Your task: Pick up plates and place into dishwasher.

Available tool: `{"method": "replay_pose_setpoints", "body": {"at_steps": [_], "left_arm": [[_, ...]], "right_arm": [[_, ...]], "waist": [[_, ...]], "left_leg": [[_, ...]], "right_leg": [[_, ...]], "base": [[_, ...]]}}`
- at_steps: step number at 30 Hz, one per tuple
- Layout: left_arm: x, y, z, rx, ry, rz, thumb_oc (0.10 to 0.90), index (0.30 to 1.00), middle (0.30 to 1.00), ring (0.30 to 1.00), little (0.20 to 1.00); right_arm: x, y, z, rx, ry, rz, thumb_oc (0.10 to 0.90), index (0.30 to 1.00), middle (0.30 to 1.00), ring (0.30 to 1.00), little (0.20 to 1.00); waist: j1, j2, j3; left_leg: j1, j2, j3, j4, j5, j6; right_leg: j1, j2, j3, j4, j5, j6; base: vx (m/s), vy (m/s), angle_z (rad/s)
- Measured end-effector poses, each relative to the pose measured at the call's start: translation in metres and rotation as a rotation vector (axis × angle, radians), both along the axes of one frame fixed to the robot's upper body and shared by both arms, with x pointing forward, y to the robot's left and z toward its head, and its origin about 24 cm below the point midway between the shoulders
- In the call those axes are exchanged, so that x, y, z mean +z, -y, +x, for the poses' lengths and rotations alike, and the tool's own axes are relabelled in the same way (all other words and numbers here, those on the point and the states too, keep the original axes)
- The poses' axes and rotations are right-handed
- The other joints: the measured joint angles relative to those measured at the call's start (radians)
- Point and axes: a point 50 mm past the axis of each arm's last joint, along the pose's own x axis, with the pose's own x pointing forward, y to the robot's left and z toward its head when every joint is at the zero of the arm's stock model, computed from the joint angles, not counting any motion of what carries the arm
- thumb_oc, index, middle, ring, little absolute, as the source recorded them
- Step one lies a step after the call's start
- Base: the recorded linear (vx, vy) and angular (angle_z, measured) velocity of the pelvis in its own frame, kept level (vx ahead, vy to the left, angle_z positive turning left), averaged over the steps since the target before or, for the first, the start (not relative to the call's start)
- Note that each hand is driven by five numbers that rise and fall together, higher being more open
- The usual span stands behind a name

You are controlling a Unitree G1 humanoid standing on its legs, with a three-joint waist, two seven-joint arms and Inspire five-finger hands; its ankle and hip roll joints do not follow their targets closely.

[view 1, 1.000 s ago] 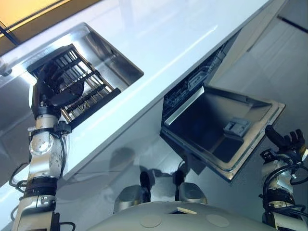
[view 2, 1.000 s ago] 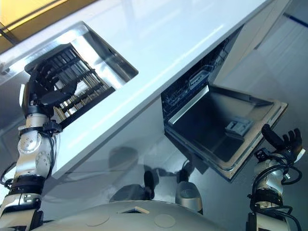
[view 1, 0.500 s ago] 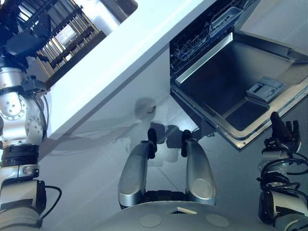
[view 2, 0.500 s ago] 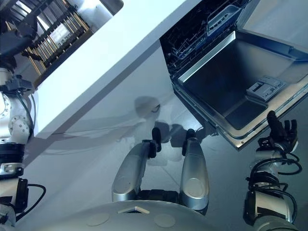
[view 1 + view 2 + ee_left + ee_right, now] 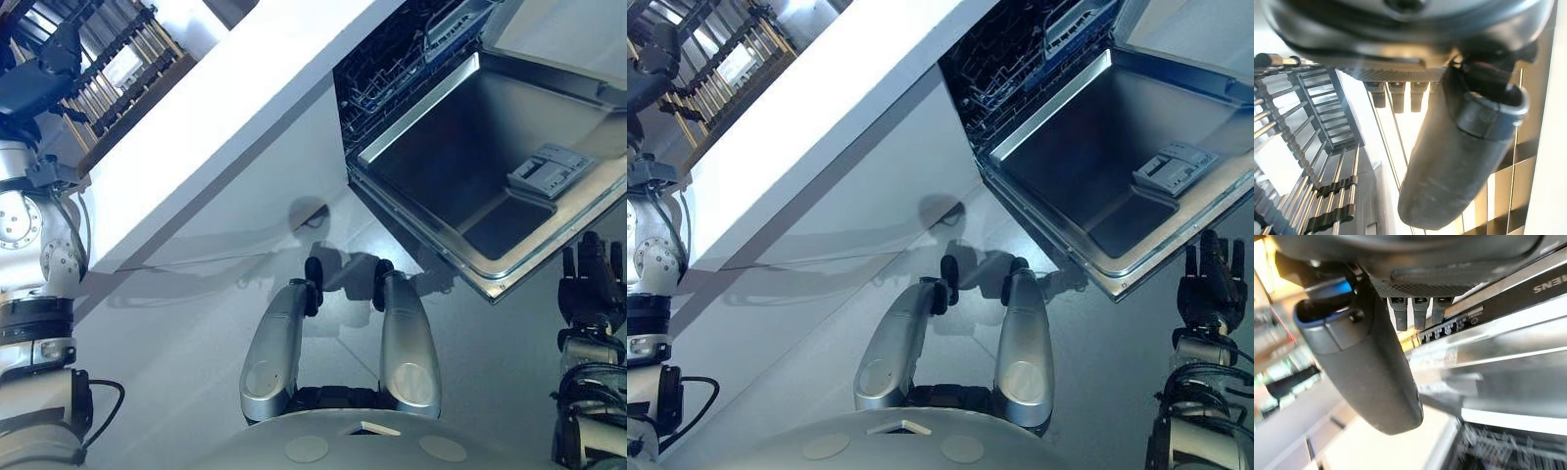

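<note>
Right hand (image 5: 1207,286) hangs low beside open dishwasher door (image 5: 509,196), fingers straight, holding nothing. Left hand (image 5: 44,73) raised over dark dish rack (image 5: 118,59) in sink, thumb and fingers relaxed, empty. Plates not discernible. Dishwasher (image 5: 1019,59) racks visible under white counter (image 5: 225,117).

one open dishwasher (image 5: 470,186) (door down), one dark dish rack (image 5: 108,69) by one white counter (image 5: 235,127), two hands.
</note>
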Motion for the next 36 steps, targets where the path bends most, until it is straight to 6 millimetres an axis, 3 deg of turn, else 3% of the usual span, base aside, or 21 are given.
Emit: {"method": "replay_pose_setpoints", "body": {"at_steps": [3, 7, 9, 11, 12, 14, 15, 16, 17, 19, 23, 27, 29, 33, 36], "left_arm": [[-0.006, -0.004, -0.005, 0.020, -0.003, -0.021, 0.800, 0.900, 0.900, 0.900, 0.900], [-0.021, 0.001, -0.008, 0.025, 0.037, -0.080, 0.800, 0.900, 0.900, 0.900, 0.900], [-0.023, 0.007, -0.006, 0.014, 0.076, -0.108, 0.800, 0.900, 0.900, 0.900, 0.900], [-0.023, 0.023, 0.005, -0.040, 0.083, -0.128, 0.800, 0.900, 0.900, 0.900, 0.900], [-0.024, 0.040, 0.015, -0.111, 0.078, -0.122, 0.800, 0.900, 0.900, 0.900, 0.900], [-0.025, 0.058, 0.022, -0.183, 0.072, -0.118, 0.800, 0.900, 0.900, 0.900, 0.900], [-0.028, 0.064, 0.024, -0.205, 0.068, -0.127, 0.800, 0.900, 0.900, 0.900, 0.900], [-0.030, 0.069, 0.025, -0.219, 0.063, -0.139, 0.800, 0.900, 0.900, 0.900, 0.900], [-0.033, 0.072, 0.027, -0.230, 0.048, -0.143, 0.800, 0.900, 0.900, 0.900, 0.900], [-0.041, 0.072, 0.026, -0.225, 0.019, -0.148, 0.800, 0.900, 0.900, 0.900, 0.900], [-0.059, 0.050, 0.012, -0.119, -0.024, -0.195, 0.800, 0.900, 0.900, 0.900, 0.900], [-0.066, 0.048, 0.009, -0.117, -0.044, -0.195, 0.800, 0.900, 0.900, 0.900, 0.900], [-0.068, 0.049, 0.008, -0.120, -0.052, -0.196, 0.800, 0.900, 0.900, 0.900, 0.900], [-0.077, 0.049, 0.002, -0.118, -0.075, -0.200, 0.800, 0.900, 0.900, 0.900, 0.900], [-0.083, 0.047, -0.010, -0.111, -0.089, -0.196, 0.800, 0.900, 0.900, 0.900, 0.900]], "right_arm": [[0.006, -0.011, 0.005, 0.072, 0.029, -0.024, 0.800, 0.900, 0.900, 0.900, 0.900], [0.016, -0.041, 0.019, 0.182, 0.123, -0.030, 0.800, 0.900, 0.900, 0.900, 0.900], [0.042, -0.103, 0.054, 0.576, 0.225, -0.089, 0.800, 0.900, 0.900, 0.900, 0.900], [0.074, -0.184, 0.087, 0.995, 0.351, -0.151, 0.800, 0.900, 0.900, 0.900, 0.900], [0.095, -0.238, 0.097, 1.237, 0.447, -0.174, 0.800, 0.900, 0.900, 0.900, 0.900], [0.120, -0.288, 0.100, 1.418, 0.567, -0.187, 0.800, 0.900, 0.900, 0.900, 0.900], [0.130, -0.300, 0.099, 1.462, 0.608, -0.202, 0.800, 0.900, 0.900, 0.900, 0.900], [0.137, -0.307, 0.101, 1.475, 0.636, -0.214, 0.800, 0.900, 0.900, 0.900, 0.900], [0.141, -0.304, 0.105, 1.429, 0.625, -0.232, 0.800, 0.900, 0.900, 0.900, 0.900], [0.139, -0.289, 0.114, 1.324, 0.567, -0.252, 0.800, 0.900, 0.900, 0.900, 0.900], [0.123, -0.266, 0.117, 1.223, 0.500, -0.250, 0.800, 0.900, 0.900, 0.900, 0.900], [0.107, -0.257, 0.115, 1.146, 0.436, -0.241, 0.800, 0.900, 0.900, 0.900, 0.900], [0.094, -0.244, 0.116, 1.028, 0.349, -0.294, 0.800, 0.900, 0.900, 0.900, 0.900], [0.089, -0.212, 0.116, 0.726, 0.193, -0.627, 0.800, 0.900, 0.900, 0.900, 0.900], [0.094, -0.172, 0.104, 0.468, 0.096, -0.877, 0.800, 0.900, 0.900, 0.900, 0.900]], "waist": [[0.003, 0.001, -0.001], [0.005, 0.001, 0.000], [0.007, 0.001, -0.001], [0.021, 0.005, -0.003], [0.031, 0.013, -0.012], [0.049, 0.019, -0.026], [0.060, 0.025, -0.043], [0.076, 0.014, -0.061], [0.062, -0.001, -0.079], [0.054, -0.010, -0.102], [0.095, -0.015, -0.113], [0.097, -0.024, -0.119], [0.096, -0.031, -0.129], [0.096, -0.033, -0.146], [0.094, -0.035, -0.158]], "left_leg": [[0.017, 0.003, -0.034, -0.038, 0.016, -0.019], [0.065, 0.024, -0.077, -0.087, 0.029, -0.040], [0.086, 0.038, -0.094, -0.107, 0.031, -0.046], [0.108, 0.044, -0.098, -0.119, 0.033, -0.043], [0.101, 0.031, -0.075, -0.081, 0.022, -0.025], [0.101, 0.000, -0.036, -0.052, 0.004, 0.003], [0.109, -0.010, -0.029, -0.075, 0.004, 0.015], [0.123, -0.022, -0.046, -0.112, 0.021, 0.038], [0.146, -0.030, -0.051, -0.161, 0.041, 0.044], [0.177, -0.030, -0.048, -0.205, 0.077, 0.037], [0.226, -0.027, -0.054, -0.240, 0.085, 0.040], [0.257, -0.026, -0.053, -0.258, 0.085, 0.041], [0.264, -0.024, -0.050, -0.263, 0.086, 0.043], [0.279, -0.025, -0.043, -0.292, 0.094, 0.049], [0.294, -0.026, -0.041, -0.307, 0.093, 0.054]], "right_leg": [[0.012, 0.003, -0.037, -0.037, 0.028, -0.014], [0.060, 0.006, -0.105, -0.088, 0.047, -0.033], [0.075, 0.016, -0.134, -0.113, 0.056, -0.032], [0.107, 0.014, -0.187, -0.141, 0.059, -0.034], [0.130, 0.003, -0.234, -0.157, 0.059, -0.034], [0.154, 0.000, -0.259, -0.173, 0.058, -0.035], [0.158, 0.005, -0.267, -0.172, 0.056, -0.033], [0.159, 0.011, -0.240, -0.157, 0.049, -0.020], [0.175, 0.026, -0.143, -0.149, 0.043, -0.037], [0.203, 0.042, -0.082, -0.177, 0.027, -0.039], [0.271, 0.054, -0.084, -0.238, 0.031, -0.031], [0.304, 0.057, -0.084, -0.263, 0.035, -0.025], [0.312, 0.059, -0.085, -0.275, 0.036, -0.023], [0.324, 0.060, -0.081, -0.297, 0.046, -0.016], [0.344, 0.063, -0.078, -0.331, 0.055, -0.007]], "base": [[0.04, 0.031, -0.26], [0.08, 0.076, -0.37], [0.12, 0.108, -0.43], [0.13, 0.138, -0.09], [0.14, 0.153, 0.26], [0.10, 0.122, 0.42], [0.08, 0.087, 0.40], [0.08, 0.093, 0.98], [0.07, 0.121, 1.43], [0.08, 0.124, 1.21], [0.07, 0.089, 0.13], [0.05, 0.061, 0.00], [0.04, 0.069, -0.01], [0.03, 0.074, -0.02], [0.02, 0.030, -0.01]]}}
